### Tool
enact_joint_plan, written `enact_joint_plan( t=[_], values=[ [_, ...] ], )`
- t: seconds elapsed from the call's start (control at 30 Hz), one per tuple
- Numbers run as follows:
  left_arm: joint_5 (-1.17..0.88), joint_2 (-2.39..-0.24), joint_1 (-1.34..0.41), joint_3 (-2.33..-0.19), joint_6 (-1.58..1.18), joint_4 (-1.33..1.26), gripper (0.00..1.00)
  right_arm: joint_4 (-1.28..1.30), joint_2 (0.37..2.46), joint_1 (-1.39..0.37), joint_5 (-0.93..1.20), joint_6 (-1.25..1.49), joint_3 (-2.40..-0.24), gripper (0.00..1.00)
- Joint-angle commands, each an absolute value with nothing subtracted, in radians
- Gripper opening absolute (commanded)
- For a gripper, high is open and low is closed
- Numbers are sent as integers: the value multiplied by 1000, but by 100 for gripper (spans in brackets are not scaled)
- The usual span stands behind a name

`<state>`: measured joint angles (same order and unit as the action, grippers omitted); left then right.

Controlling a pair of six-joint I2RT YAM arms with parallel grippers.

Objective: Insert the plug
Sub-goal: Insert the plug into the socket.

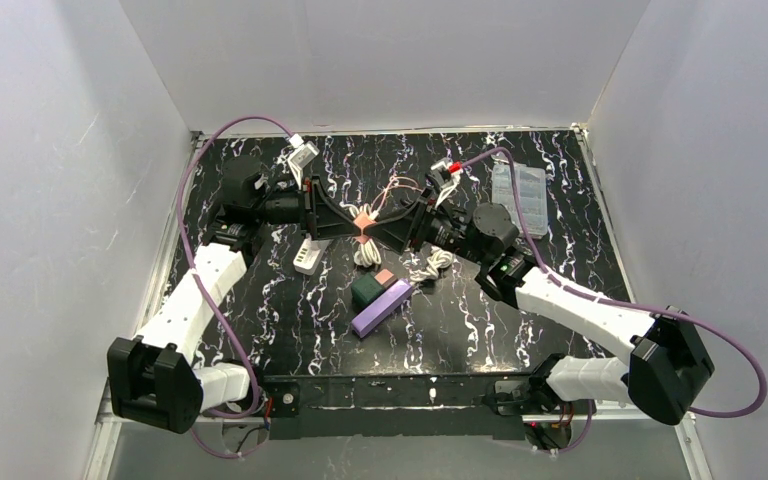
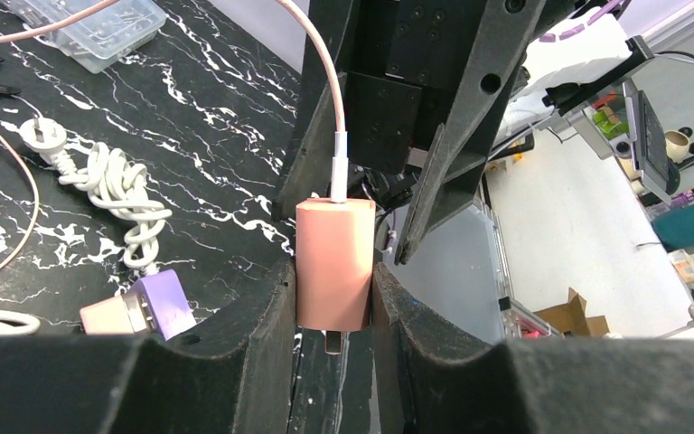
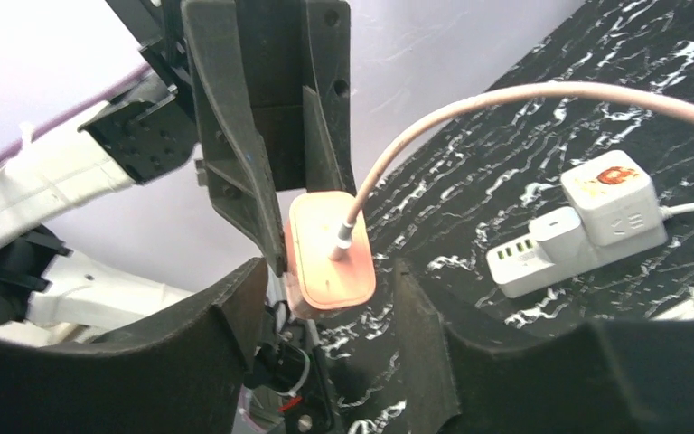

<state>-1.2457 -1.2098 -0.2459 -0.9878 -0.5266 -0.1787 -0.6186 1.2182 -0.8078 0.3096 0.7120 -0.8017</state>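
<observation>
Top external view: above the black marbled counter point(image 1: 290, 320), two arms point(image 1: 205, 285) meet nose to nose near the white power strip point(image 1: 307, 256). Between them they hold one pink plug point(image 1: 362, 222) in mid-air, apart from the strip. The left claw point(image 2: 332, 269) is clenched on the plug's sides. The right claw point(image 3: 328, 271) looks released, its fingers spread to either side of the plug and apparently not pinching it. The plug's pink cable point(image 3: 470, 104) arcs away above the strip. The job appears roughly half done: the plug is lifted and gripped but sits in no socket. Lining its prongs up with the strip and pressing it home is still to do. Counted: two arms, one strip carrying two white chargers point(image 3: 610, 203), two coils of white cable point(image 1: 365, 252) beside the strip, and one held pink plug.
</observation>
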Motion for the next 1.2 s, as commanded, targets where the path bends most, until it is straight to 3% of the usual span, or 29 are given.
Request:
enact_joint_plan(
  t=[0.0, 0.17, 0.3, 0.33, 0.37, 0.4, 0.43, 0.47, 0.53, 0.63, 0.7, 0.9, 1.17],
  values=[
    [-1288, -1169, -243, -978, -527, -196, 0, -753, 1213, -813, 311, 742, -795, 53],
    [-1289, -1176, -243, -987, -528, -196, 0, -828, 1243, -815, 337, 777, -804, 16],
    [-1293, -1192, -246, -985, -525, -198, 0, -844, 1235, -818, 327, 778, -793, 6],
    [-1292, -1197, -247, -982, -525, -198, 4, -845, 1232, -819, 325, 776, -791, 3],
    [-1291, -1201, -250, -979, -524, -198, 13, -845, 1231, -819, 323, 772, -789, 1],
    [-1286, -1205, -254, -976, -526, -198, 36, -841, 1228, -819, 322, 764, -787, 1],
    [-1274, -1204, -255, -968, -531, -198, 78, -824, 1223, -819, 319, 745, -787, 1],
    [-1263, -1199, -254, -962, -522, -191, 96, -769, 1206, -819, 312, 710, -791, 1],
    [-1220, -1193, -249, -996, -404, -17, 98, -577, 1165, -819, 278, 579, -816, 1],
    [-1102, -1221, -246, -1126, 36, 486, 98, -290, 1113, -823, 198, 409, -840, 1],
    [-982, -1209, -235, -1134, 169, 624, 98, -200, 1081, -844, 132, 353, -819, 1],
    [-713, -1172, -200, -1044, 331, 756, 98, -11, 1113, -1029, -186, 201, -832, 1],
    [-782, -1170, -199, -982, 360, 690, 98, -145, 1171, -1135, -403, 159, -760, 1]
  ],
)
